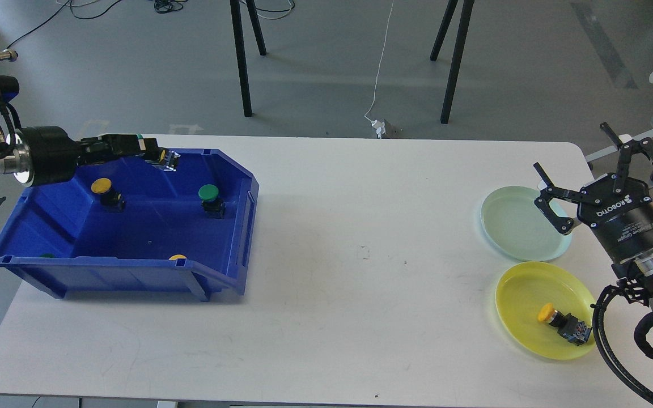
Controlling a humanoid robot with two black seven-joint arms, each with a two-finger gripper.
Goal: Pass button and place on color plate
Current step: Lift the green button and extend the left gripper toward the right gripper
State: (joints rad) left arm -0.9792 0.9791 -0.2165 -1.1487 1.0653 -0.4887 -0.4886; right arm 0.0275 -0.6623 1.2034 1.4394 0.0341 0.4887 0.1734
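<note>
At the far left my left arm reaches in over the back wall of the blue bin [236,226], which sits on the left part of the white table [360,238]. My left gripper [153,155] is clenched on a green button [161,154], holding it above the bin's far edge; the button's metallic body pokes out to the right of the fingertips.

Inside the bin, a yellow-capped button [102,188] stands upright near the far left of the floor. To its right, a green-capped button [209,196] stands upright toward the bin's right wall. Along the bin's near wall only slivers show: a bit of green cap [47,255] at the near left corner and a bit of yellow cap [177,257] near the middle, both mostly hidden by the wall.

On the right side of the table lie two plates, close together. The farther one is a pale green plate [516,226]. My right gripper [593,164] hangs over its right edge with fingers spread wide, grasping nothing. The nearer one is a yellow plate [530,289], and a yellow-capped button with black body [562,323] lies tipped on its side in it, toward the plate's near right part.
</note>
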